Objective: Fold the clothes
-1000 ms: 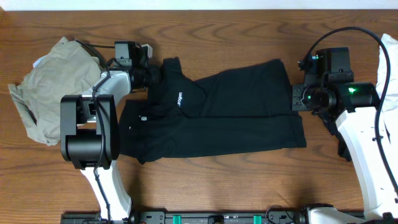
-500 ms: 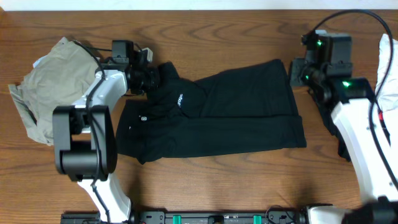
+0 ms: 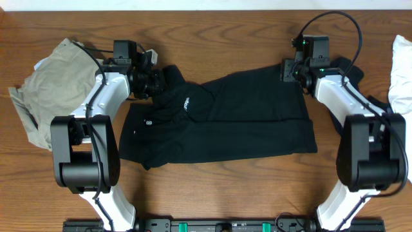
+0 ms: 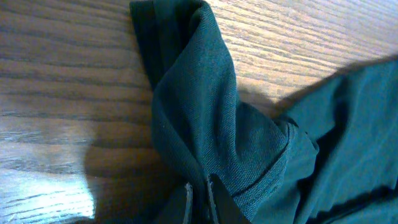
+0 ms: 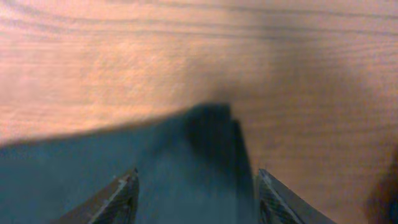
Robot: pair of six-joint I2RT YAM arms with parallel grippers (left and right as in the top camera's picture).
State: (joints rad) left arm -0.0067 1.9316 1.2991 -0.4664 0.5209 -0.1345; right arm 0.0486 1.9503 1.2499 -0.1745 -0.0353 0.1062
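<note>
A black trouser-like garment point(image 3: 232, 122) with a small white logo point(image 3: 187, 102) lies folded lengthwise across the table's middle. My left gripper point(image 3: 158, 80) is shut on its top left corner, a bunched fold of black fabric point(image 4: 205, 124) running into the jaws point(image 4: 199, 186). My right gripper point(image 3: 291, 71) is open over the garment's top right corner point(image 5: 208, 134), one finger on each side of the corner point(image 5: 196, 180). A khaki-grey garment point(image 3: 48, 90) lies crumpled at the far left.
A white cloth point(image 3: 402, 71) lies at the right edge. Some dark cloth point(image 3: 354, 71) shows behind the right arm. Bare wooden table point(image 3: 225, 187) runs along the front.
My right arm has swung from the garment's right edge up and left to its top right corner. My left gripper has barely moved, still on the top left corner.
</note>
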